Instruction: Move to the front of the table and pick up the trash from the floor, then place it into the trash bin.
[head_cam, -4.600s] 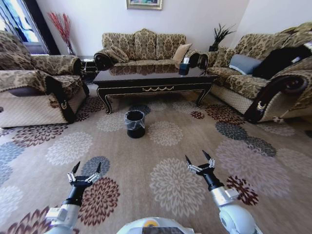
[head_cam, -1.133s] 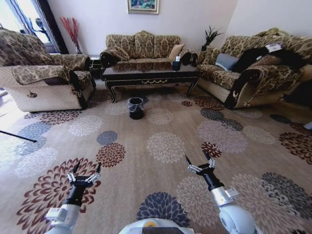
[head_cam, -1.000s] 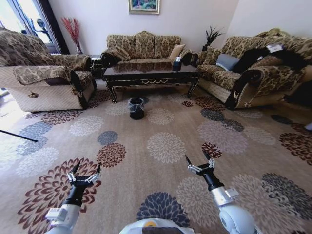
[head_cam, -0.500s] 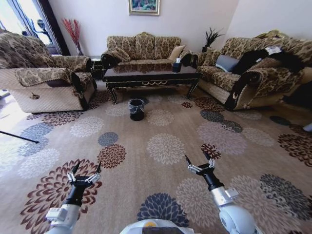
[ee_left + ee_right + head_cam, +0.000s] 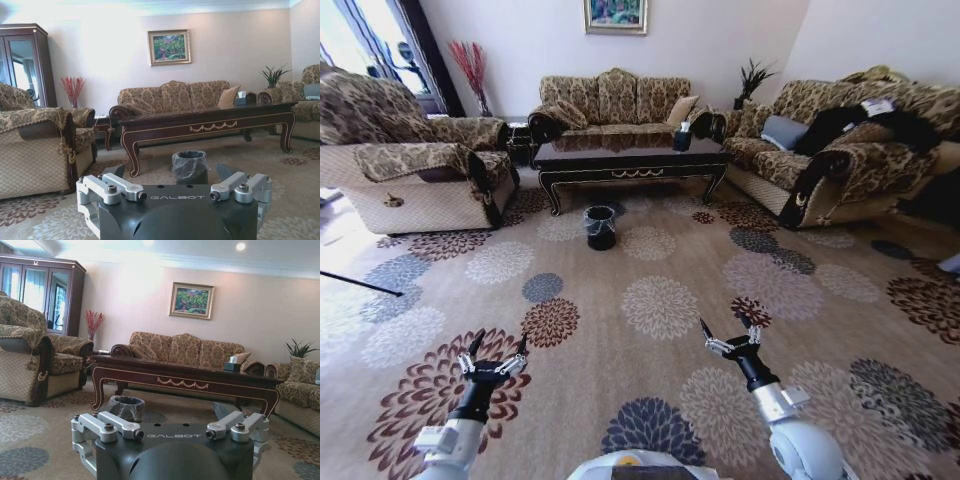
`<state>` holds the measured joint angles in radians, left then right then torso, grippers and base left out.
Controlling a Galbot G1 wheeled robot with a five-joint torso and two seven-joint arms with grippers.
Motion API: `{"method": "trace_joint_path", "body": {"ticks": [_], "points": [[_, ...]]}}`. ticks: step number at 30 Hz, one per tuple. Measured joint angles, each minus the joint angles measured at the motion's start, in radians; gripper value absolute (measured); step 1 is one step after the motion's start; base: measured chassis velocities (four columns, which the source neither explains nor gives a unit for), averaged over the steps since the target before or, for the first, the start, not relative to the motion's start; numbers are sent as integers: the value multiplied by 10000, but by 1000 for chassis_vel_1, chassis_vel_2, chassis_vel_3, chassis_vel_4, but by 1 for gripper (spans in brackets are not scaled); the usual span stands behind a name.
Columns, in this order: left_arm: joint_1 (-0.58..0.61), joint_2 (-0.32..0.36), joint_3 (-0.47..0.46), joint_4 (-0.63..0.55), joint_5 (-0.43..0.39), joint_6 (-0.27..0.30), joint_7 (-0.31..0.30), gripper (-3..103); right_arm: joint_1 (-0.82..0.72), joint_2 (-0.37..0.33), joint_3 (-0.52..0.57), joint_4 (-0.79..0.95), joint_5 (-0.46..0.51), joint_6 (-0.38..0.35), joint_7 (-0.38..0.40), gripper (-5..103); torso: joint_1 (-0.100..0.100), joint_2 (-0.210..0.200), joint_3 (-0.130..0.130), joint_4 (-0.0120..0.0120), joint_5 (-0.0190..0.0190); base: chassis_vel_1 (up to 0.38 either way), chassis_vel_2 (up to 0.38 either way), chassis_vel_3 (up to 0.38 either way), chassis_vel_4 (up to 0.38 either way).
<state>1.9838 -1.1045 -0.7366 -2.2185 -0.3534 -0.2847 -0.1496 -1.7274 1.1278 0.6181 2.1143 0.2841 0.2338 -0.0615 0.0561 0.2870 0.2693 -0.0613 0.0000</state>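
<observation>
Dark glossy wood marks the coffee table (image 5: 630, 158), upper centre of the head frame, well apart from the robot. Just in front of it, the trash bin (image 5: 601, 227) stands on the floor (image 5: 660, 300), its clear liner folded over the rim. Low in the frame, the left tool (image 5: 494, 349) and right tool (image 5: 728, 329) hover above the carpet, both spread wide and holding nothing.
</observation>
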Motion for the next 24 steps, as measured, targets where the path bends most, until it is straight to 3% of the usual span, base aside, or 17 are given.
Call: {"method": "trace_joint_path", "body": {"ticks": [24], "points": [[0,0,0,0,0,0,0,100,-1,1,0,0,0,0,0,100,332,951,618,0,0,0,0,0,0]]}}
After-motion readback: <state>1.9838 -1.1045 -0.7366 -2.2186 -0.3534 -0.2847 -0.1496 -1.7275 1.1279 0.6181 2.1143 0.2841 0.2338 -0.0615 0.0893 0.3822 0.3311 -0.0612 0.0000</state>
